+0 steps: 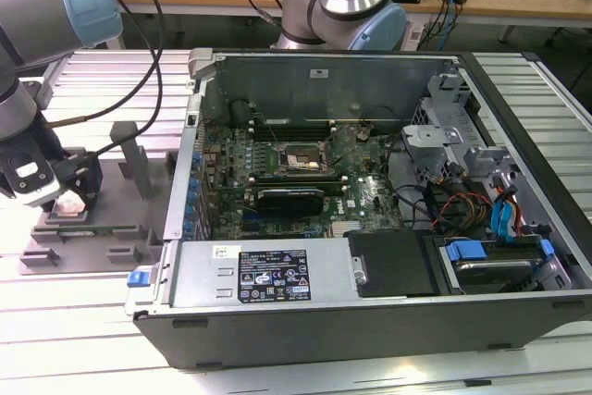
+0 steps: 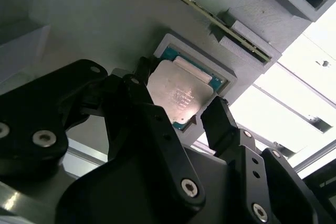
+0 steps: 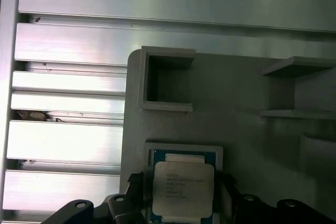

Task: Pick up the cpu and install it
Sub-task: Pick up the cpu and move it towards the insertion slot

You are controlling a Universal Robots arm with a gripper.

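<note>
Sitting flat in a square recess of the grey tray [image 3: 247, 129], the cpu [image 3: 182, 188] shows a pale silvery lid over a green board edge. The gripper [image 3: 182, 196] straddles it, jaws released and spread just wider than the chip. In the first wrist view a thin gap shows at each side. The second wrist view shows the black fingers [image 2: 218, 116] and their screwed linkages from close by. The exterior view shows the tray resting on a slatted metal table [image 1: 83, 339]. Well apart, toward the exterior view's right, the open computer case [image 1: 370, 293] lies with its motherboard socket [image 1: 303, 162] showing.
</note>
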